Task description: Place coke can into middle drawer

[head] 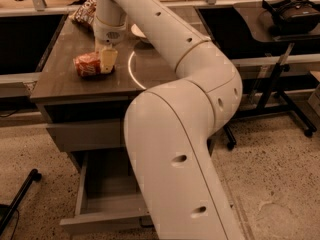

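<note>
The coke can (87,65) lies on its side on the dark countertop (65,81), near its left middle. My gripper (108,59) hangs at a tilt from the arm and stands right against the can's right end, low over the counter. The middle drawer (106,189) is pulled open below the counter at the bottom of the view, its flat floor bare; my arm's large lower link covers its right part.
A snack bag (85,11) lies at the counter's back left and a white bowl (137,31) sits behind my arm. A shut grey drawer front (85,134) is above the open one. A black side table (280,39) with a VR headset (292,11) stands right; a black stand leg (20,199) lies left.
</note>
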